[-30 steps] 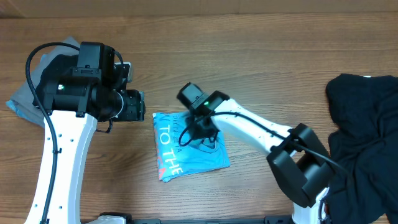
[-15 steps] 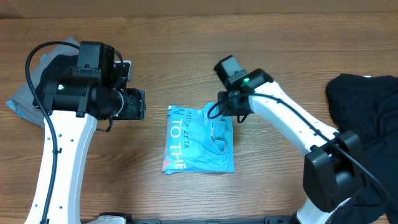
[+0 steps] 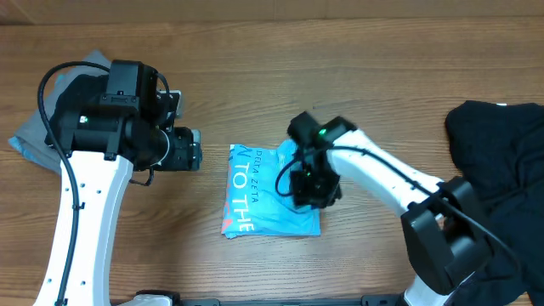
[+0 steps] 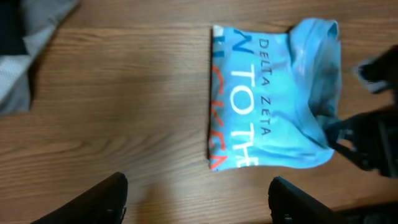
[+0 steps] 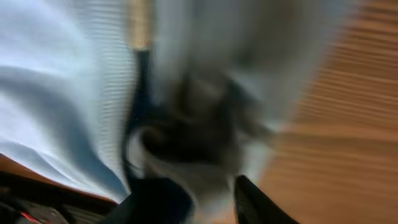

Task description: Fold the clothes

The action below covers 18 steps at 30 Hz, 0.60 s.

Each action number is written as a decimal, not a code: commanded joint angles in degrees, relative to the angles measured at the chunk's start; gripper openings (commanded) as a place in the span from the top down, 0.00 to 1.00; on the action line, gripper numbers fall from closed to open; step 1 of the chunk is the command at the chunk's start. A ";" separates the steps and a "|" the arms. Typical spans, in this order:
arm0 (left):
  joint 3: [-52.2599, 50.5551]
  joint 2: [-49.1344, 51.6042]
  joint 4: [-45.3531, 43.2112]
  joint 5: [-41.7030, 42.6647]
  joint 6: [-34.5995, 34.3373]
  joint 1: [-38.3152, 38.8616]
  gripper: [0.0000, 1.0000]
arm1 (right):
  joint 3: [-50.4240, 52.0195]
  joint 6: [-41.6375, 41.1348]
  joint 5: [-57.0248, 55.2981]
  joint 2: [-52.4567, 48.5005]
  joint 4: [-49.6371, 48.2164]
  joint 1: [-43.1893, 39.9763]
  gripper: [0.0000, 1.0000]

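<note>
The light blue T-shirt [image 3: 259, 200] lies folded into a small rectangle at the table's middle, white lettering up; in the left wrist view the same shirt [image 4: 267, 99] shows whole. My right gripper [image 3: 310, 183] is down on the shirt's right part. In the blurred right wrist view the right gripper [image 5: 208, 199] has its jaws apart, with pale fabric [image 5: 74, 93] bunched between and under them. My left gripper [image 3: 191, 149] hovers left of the shirt; the left gripper [image 4: 198, 202] is open over bare wood.
A heap of black clothes [image 3: 501, 161] fills the table's right side. Grey and black clothes [image 3: 25, 140] lie at the left edge, partly under the left arm; a grey cloth [image 4: 18, 68] shows there in the left wrist view.
The blue shirt slid right and squared up. My right gripper let go, went up to its top right corner, then came down on its right part. The left arm barely moved.
</note>
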<state>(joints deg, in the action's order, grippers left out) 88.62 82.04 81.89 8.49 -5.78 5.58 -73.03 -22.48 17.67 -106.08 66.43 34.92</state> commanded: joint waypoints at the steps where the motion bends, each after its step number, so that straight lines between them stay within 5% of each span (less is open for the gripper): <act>1: -4.55 0.17 -0.57 3.69 0.50 -0.17 0.25 | 0.59 -1.29 -2.08 0.98 -1.25 1.68 0.91; 7: -19.61 0.17 -8.76 11.52 0.46 -0.15 0.28 | -0.48 -5.92 -15.30 1.75 11.45 0.68 0.95; 12: -32.09 0.17 -23.39 20.13 -0.07 0.76 0.27 | -0.28 -8.66 -14.12 1.84 12.37 1.40 0.82; 15: -38.88 0.17 -31.95 21.16 -2.75 1.90 0.24 | 0.13 -10.40 -16.24 1.84 10.40 1.38 0.60; 18: -43.76 0.20 -39.41 21.18 -5.14 1.97 0.20 | 0.11 -12.68 -18.71 2.03 9.05 -0.22 0.64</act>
<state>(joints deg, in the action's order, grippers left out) 48.56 82.52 45.63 27.24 -7.75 7.29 -72.75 -32.05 2.48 -106.00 76.55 36.01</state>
